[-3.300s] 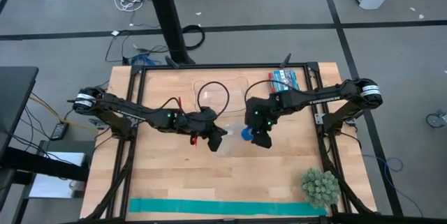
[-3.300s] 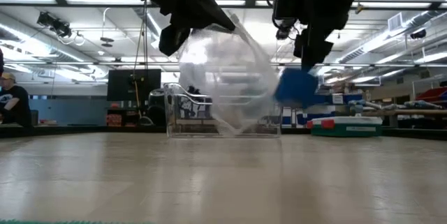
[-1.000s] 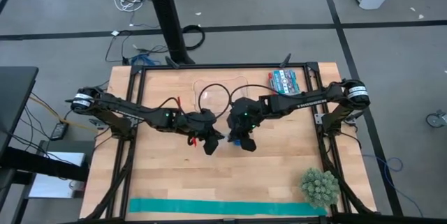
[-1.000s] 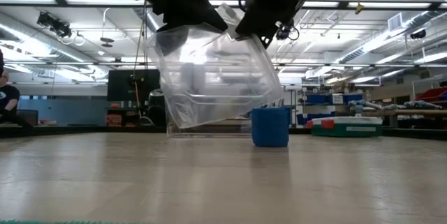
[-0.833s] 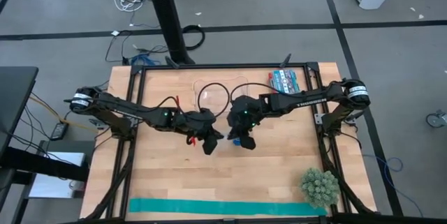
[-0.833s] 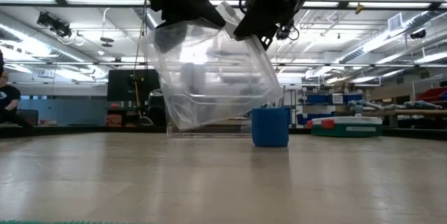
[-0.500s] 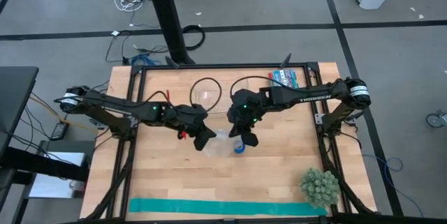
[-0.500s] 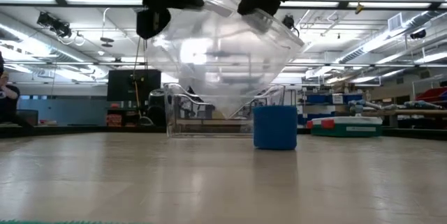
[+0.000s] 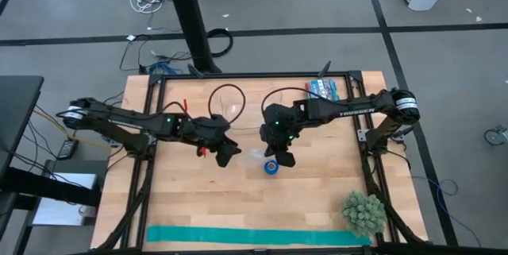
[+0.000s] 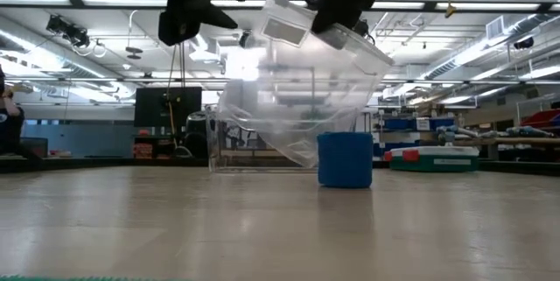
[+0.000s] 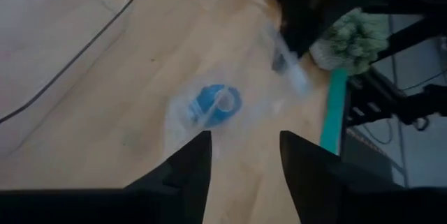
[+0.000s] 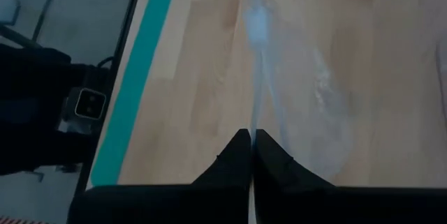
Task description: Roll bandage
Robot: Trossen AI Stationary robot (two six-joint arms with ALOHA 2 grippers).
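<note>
Fingers of your right gripper (image 12: 250, 140) pinched the clear, crinkled plastic bag (image 10: 302, 97); your left gripper's (image 11: 241, 154) stood apart. Blue cylindrical bandage (image 10: 345, 159) sat upright on wood.

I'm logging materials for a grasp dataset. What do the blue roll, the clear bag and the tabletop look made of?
Blue roll: matte fabric, probably elastic bandage; no shine.
Clear bag: thin glossy plastic film; see-through, creased, with a zip-style edge.
Tabletop: light wood planks, smooth; visible seams and grain.
</note>
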